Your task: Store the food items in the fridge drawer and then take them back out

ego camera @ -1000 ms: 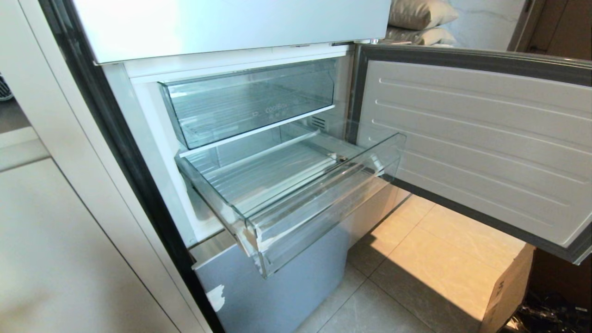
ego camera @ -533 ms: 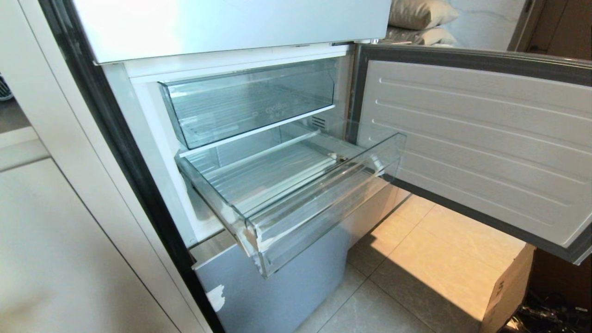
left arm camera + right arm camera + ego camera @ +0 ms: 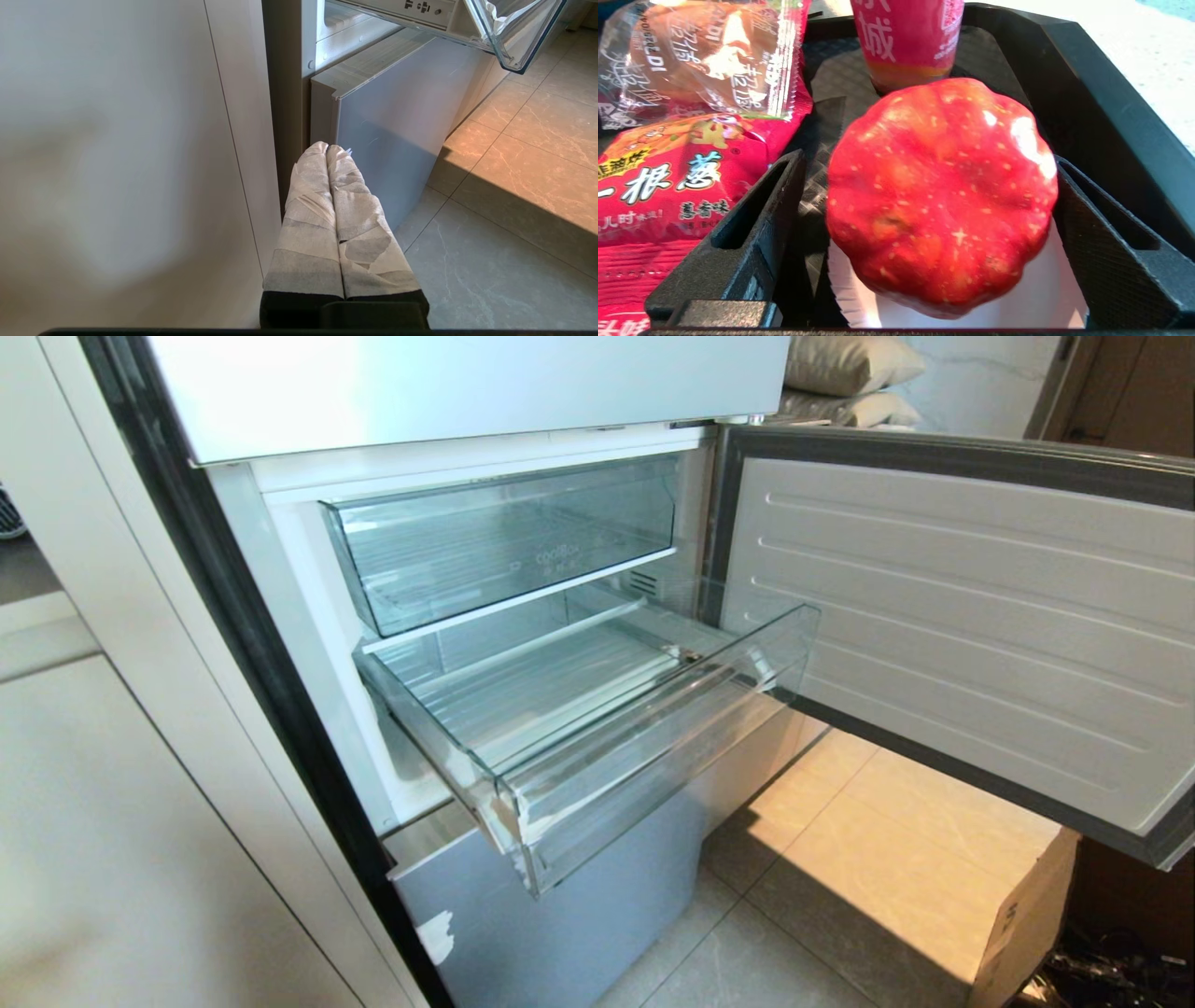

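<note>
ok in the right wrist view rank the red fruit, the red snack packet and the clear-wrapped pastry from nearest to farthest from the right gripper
1. red fruit, between the open right gripper fingers
2. red snack packet, just outside one finger
3. clear-wrapped pastry, beyond the packet

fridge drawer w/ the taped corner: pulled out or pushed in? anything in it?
Pulled out. The fridge drawer juts well past the upper clear bin and the cabinet front, and only its bare ribbed floor shows: empty.

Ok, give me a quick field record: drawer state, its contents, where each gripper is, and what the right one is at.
drawer: taped clear plastic fridge drawer pulled out, door open
drawer contents: no food visible
left gripper: shut, low beside the fridge's grey lower front panel
right gripper: open, fingers either side of the glossy red ribbed fruit in a black tray
also in tray: red snack packets, pink cup
</note>
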Available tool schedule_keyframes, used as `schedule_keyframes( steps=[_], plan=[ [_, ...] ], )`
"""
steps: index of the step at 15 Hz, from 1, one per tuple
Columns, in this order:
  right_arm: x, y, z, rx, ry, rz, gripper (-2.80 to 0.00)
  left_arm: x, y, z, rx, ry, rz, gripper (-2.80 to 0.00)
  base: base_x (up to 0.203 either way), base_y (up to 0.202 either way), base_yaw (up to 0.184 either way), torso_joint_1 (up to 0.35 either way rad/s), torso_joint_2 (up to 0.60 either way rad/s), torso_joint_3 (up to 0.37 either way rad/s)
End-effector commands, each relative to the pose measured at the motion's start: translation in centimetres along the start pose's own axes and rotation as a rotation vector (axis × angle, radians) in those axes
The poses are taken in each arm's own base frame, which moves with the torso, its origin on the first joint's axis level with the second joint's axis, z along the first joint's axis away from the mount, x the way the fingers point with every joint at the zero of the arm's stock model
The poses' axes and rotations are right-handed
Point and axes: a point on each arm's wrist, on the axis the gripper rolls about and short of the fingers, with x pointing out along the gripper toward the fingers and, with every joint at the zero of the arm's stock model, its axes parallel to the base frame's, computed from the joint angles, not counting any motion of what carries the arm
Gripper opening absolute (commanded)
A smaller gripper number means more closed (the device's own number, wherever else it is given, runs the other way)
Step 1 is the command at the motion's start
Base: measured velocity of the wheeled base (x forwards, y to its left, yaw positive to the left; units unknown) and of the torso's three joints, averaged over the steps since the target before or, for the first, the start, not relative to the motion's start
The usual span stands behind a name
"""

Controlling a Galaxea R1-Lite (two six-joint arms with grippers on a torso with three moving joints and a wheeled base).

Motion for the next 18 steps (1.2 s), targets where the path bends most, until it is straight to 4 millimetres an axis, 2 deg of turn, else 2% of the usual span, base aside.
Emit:
schedule_keyframes(
  steps=[1,4,5,10,12,13,15,16,18],
  plan=[
    [-0.1,-0.1,0.1,0.001,-0.004,-0.001,0.0,0.0,0.0,0.0,0.0,0.001,-0.001,-2.8,0.0,0.0,0.0,0.0,0.0,0.0],
    [-0.1,0.0,0.1,-0.004,-0.003,0.001,0.0,0.0,0.0,0.0,0.0,0.001,0.001,-2.8,0.0,0.0,0.0,0.0,0.0,0.0],
    [-0.1,0.0,0.0,-0.005,-0.001,0.001,-2.8,0.0,0.0,0.0,0.0,0.0,0.001,-2.8,0.0,0.0,0.0,0.0,0.0,0.0],
    [-0.3,0.0,0.7,-0.003,-0.014,0.001,-2.8,0.0,0.0,0.0,0.0,0.0,0.0,-2.8,0.0,0.0,0.0,0.0,0.0,0.0],
    [-0.9,0.0,1.5,-0.004,-0.031,-0.003,-2.8,0.0,0.0,0.0,0.0,0.0,0.001,-2.8,0.0,0.0,0.0,0.0,0.0,0.0],
    [-1.7,0.0,2.8,-0.005,-0.054,-0.009,-2.8,0.0,0.0,0.0,0.0,0.0,0.001,-2.8,0.0,0.0,0.0,0.0,0.0,0.0],
    [-4.3,0.2,5.8,-0.008,-0.112,-0.05,-2.8,0.0,0.0,0.0,0.0,0.0,0.001,-2.8,0.0,0.0,0.0,0.0,0.0,0.0],
    [-6.2,0.4,7.4,-0.012,-0.146,-0.09,-2.8,0.0,0.0,0.0,0.0,0.0,-0.001,-2.8,0.0,0.0,0.0,0.0,0.0,0.0],
    [-11.9,1.8,10.7,-0.015,-0.216,-0.147,-2.8,0.0,0.0,0.0,0.0,0.0,0.001,-2.8,0.0,0.0,0.0,0.0,0.0,0.0]
  ],
)
